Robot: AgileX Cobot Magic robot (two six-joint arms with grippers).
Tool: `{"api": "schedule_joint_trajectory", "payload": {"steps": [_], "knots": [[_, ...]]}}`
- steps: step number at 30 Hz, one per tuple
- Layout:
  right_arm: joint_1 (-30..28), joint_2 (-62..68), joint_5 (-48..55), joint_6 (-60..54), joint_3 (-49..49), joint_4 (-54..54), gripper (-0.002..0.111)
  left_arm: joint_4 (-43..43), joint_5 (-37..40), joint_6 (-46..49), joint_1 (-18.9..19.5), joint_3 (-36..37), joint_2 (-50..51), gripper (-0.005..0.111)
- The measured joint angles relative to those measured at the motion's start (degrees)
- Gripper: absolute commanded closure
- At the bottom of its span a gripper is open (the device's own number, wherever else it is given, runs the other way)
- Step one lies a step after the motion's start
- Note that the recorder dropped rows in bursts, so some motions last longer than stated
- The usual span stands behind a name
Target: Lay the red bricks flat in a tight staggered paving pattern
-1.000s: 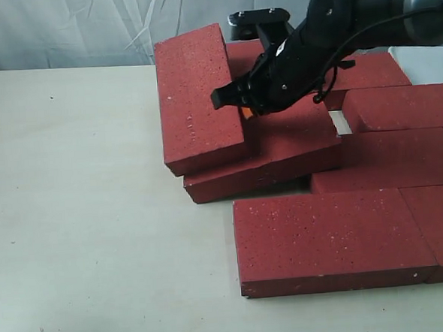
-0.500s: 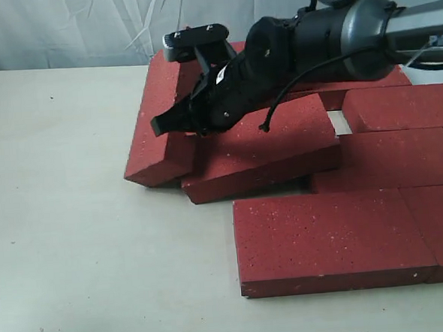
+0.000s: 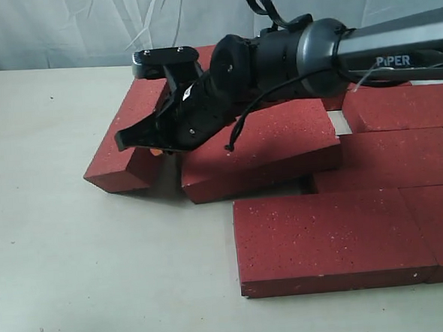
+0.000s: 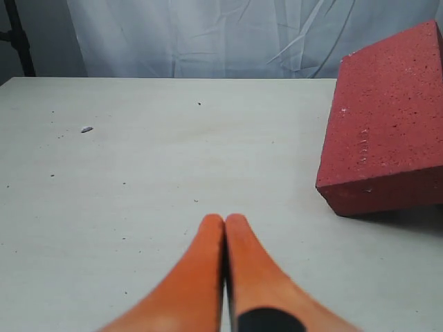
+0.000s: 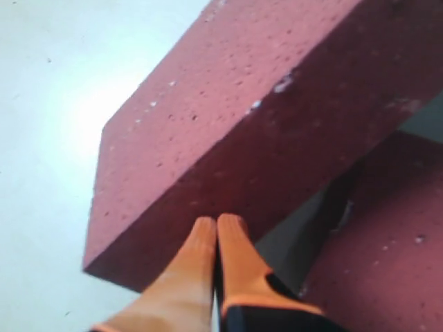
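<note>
Both closed: left fingers (image 4: 199, 277) over open table (image 4: 138, 152); right fingers (image 5: 190, 277) apparently touching brick (image 5: 228, 117) edge.

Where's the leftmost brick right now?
Exterior view: the leftmost brick lies left of centre, at the pile's left end, next to the tilted brick, with the shut right pincer at its side.

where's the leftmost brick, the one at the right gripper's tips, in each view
Exterior: leftmost brick, left of centre, partly behind the right gripper.
Left wrist: beyond the shut left gripper, cut by the picture's edge.
Right wrist: fills the middle, against the orange fingertips.
Shared landmark: the pale table.
</note>
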Motion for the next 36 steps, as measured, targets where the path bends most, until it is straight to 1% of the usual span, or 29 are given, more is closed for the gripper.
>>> {"api": "schedule_joint_trajectory", "payload": {"steps": [3,9,11,16,19,24,28,31,36], "knots": [[0.4,0.0,4.9,0.0,-2.2,-0.3,0.109,0.0,0.0,0.0,0.0,0.0,0.0,0.107],[-1.0,0.0,12.5,0.8,-8.8,-6.8,0.109,0.0,0.0,0.0,0.0,0.0,0.0,0.107],[-2.1,0.0,13.5,2.7,-10.1,-9.8,0.109,0.0,0.0,0.0,0.0,0.0,0.0,0.107],[-5.2,0.0,14.1,11.8,-10.8,-21.3,0.109,0.0,0.0,0.0,0.0,0.0,0.0,0.107],[-6.8,0.3,13.7,16.2,-10.8,-24.6,0.109,0.0,0.0,0.0,0.0,0.0,0.0,0.107],[-7.1,3.2,11.9,17.6,-11.0,-25.2,0.109,0.0,0.0,0.0,0.0,0.0,0.0,0.107],[-6.1,7.1,9.8,18.0,-11.0,-21.3,0.109,0.0,0.0,0.0,0.0,0.0,0.0,0.107],[-4.7,9.1,6.6,18.0,-11.0,-18.7,0.109,0.0,0.0,0.0,0.0,0.0,0.0,0.107],[-0.6,9.8,0.2,18.0,-11.0,-17.5,0.109,0.0,0.0,0.0,0.0,0.0,0.0,0.107]]}}
